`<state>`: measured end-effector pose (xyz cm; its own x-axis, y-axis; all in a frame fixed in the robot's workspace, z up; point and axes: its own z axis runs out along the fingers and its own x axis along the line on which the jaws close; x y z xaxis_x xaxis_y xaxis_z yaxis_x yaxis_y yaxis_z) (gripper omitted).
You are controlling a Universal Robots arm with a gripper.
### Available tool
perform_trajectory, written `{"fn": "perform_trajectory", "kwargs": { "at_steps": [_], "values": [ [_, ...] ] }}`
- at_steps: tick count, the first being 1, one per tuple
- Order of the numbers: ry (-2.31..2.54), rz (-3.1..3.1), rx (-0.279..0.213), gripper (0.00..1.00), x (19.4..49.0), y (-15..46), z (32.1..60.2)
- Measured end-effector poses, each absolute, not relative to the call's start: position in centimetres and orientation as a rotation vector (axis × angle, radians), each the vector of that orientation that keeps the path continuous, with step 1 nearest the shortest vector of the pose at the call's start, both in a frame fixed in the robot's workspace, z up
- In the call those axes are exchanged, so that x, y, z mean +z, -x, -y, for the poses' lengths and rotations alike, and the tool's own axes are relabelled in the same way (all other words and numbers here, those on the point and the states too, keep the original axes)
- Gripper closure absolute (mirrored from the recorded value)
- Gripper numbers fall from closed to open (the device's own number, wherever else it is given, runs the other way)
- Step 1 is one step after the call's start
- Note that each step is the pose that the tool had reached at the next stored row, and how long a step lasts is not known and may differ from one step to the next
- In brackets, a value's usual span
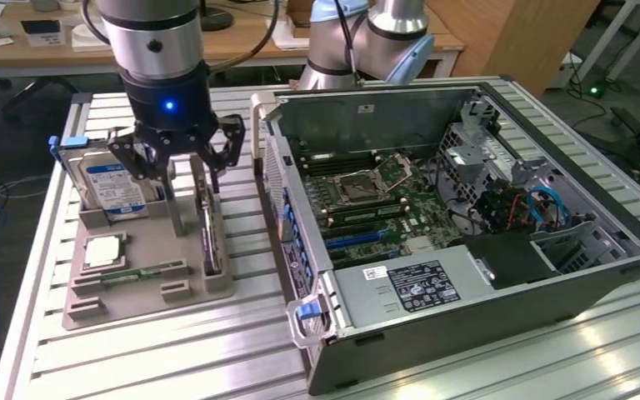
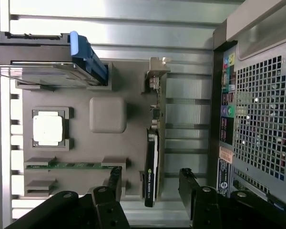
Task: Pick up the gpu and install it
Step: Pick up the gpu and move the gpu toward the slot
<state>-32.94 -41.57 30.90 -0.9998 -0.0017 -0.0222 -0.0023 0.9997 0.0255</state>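
Thin black gpu card with silvery metal bracket (image 1: pixel 207 233) (image 2: pixel 152 162) stands on edge in a slot of the grey moulded parts tray (image 1: pixel 187 287), on the side nearest the open grey computer case (image 1: pixel 465 292). Black gripper (image 1: pixel 187 179) (image 2: pixel 150 175) hangs over it, jaws wide, one finger either side, not touching. Blue-labelled silver hard drive (image 1: pixel 114 187), square silver processor chip (image 1: pixel 103 250) and green RAM stick (image 1: pixel 142 273) share the tray.
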Motion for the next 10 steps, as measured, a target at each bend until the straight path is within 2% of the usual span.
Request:
{"fn": "perform_trajectory", "kwargs": {
  "at_steps": [10],
  "values": [
    [-0.031, -3.119, 0.039, 0.4, 29.2, 32.7, 41.6]
  ]
}}
